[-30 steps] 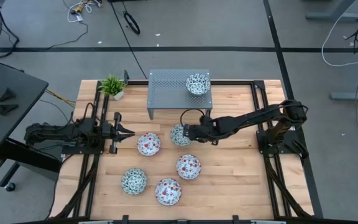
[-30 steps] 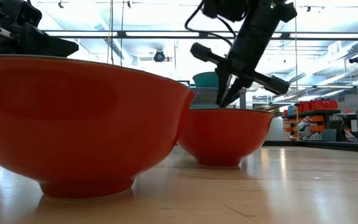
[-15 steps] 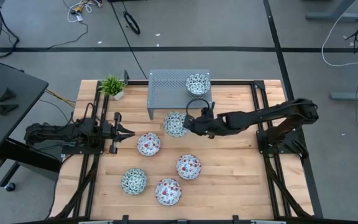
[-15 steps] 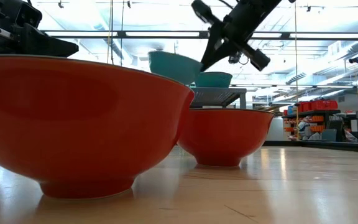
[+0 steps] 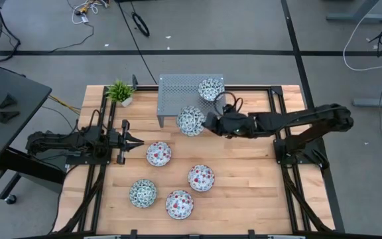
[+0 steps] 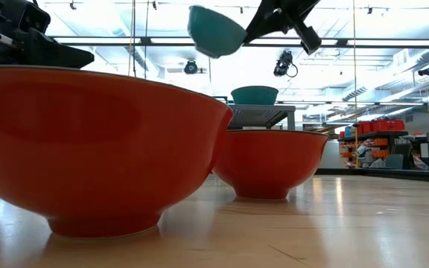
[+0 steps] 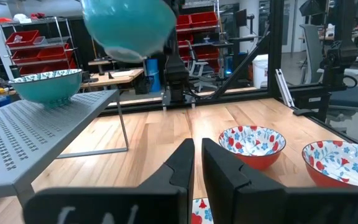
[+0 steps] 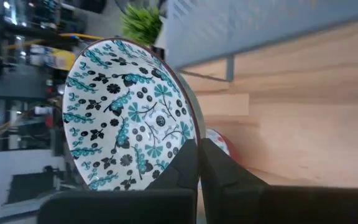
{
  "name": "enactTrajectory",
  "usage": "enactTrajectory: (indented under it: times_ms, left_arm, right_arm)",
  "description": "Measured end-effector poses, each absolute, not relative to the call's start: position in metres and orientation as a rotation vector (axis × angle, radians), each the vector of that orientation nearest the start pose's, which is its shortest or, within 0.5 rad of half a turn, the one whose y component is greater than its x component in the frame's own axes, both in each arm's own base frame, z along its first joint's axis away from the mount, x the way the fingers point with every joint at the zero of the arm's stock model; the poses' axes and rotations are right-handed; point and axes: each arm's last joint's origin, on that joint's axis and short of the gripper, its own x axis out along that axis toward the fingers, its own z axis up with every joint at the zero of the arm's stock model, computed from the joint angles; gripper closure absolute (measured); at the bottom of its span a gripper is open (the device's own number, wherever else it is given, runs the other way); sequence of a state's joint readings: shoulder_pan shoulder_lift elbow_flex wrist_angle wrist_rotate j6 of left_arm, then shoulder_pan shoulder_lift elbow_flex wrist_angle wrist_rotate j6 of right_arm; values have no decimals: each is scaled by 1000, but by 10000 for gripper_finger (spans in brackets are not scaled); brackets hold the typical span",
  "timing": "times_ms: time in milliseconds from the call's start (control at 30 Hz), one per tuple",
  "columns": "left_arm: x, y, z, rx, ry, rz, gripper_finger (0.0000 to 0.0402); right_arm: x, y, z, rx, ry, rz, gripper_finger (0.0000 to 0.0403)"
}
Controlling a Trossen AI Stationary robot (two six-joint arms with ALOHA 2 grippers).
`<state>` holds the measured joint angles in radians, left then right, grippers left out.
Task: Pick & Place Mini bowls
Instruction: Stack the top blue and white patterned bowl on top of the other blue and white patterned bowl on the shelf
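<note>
While the left gripper (image 5: 136, 140) rests closed, the right gripper (image 5: 207, 122) pinches a teal bowl (image 5: 190, 121) aloft beside the stand (image 5: 178, 93).

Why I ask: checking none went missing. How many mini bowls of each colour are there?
Green-teal mini bowls: 3
Reddish-pink mini bowls: 3
Total: 6

A grey perforated metal stand (image 5: 181, 97) sits at the far edge of a light wooden table (image 5: 244, 192), a small green potted plant (image 5: 120, 91) just beside its left end, while cables (image 5: 88, 9) trail across the grey floor beyond.
</note>
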<state>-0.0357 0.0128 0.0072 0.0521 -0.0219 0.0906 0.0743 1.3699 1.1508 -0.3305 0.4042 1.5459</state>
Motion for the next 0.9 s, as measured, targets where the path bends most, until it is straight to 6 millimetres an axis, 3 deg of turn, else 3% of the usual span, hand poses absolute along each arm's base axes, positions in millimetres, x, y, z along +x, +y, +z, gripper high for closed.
enactTrajectory:
  times_ms: [467,667,900]
  left_arm:
    - [98,-3,170,89,-47,-12,365]
    - [98,-3,170,89,-47,-12,365]
    - [98,-3,170,89,-47,-12,365]
  right_arm:
    - [284,-25,402,1216,117,-587,403]
    - [272,-44,427,1175,106,-626,403]
    - [257,-69,441,1157,111,-704,403]
